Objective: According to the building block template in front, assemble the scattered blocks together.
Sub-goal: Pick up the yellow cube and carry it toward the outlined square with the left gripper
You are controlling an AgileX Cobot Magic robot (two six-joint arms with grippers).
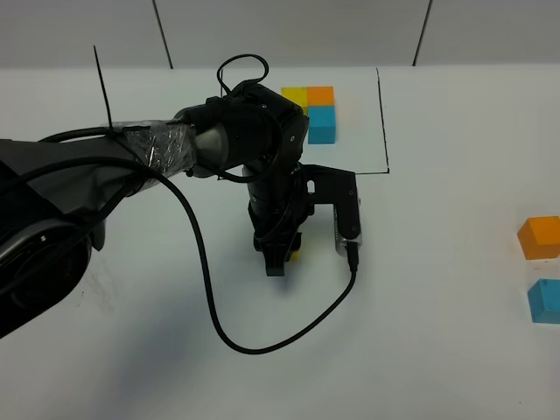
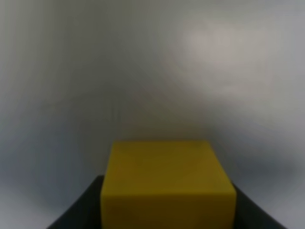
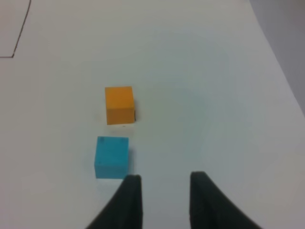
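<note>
The building block template (image 1: pixel 313 107), an L of yellow, orange and blue cubes, lies at the back inside a thin black drawn frame. My left gripper (image 1: pixel 282 258) points down at the table's middle, shut on the loose yellow cube (image 1: pixel 296 255). The left wrist view shows that cube (image 2: pixel 167 183) between the dark fingers (image 2: pixel 78 207). The loose orange cube (image 1: pixel 539 237) and the loose light blue cube (image 1: pixel 544 300) sit apart at the far right edge. The right wrist view shows my right gripper (image 3: pixel 164 200) open and empty, well above and back from the blue cube (image 3: pixel 111 156), with the orange cube (image 3: pixel 119 104) beyond.
The left arm's black cable (image 1: pixel 219 297) loops over the table in front of the gripper. A camera module (image 1: pixel 347 214) hangs beside the left wrist. The frame's black line (image 1: pixel 383 122) runs right of the template and shows in the right wrist view (image 3: pixel 19 33).
</note>
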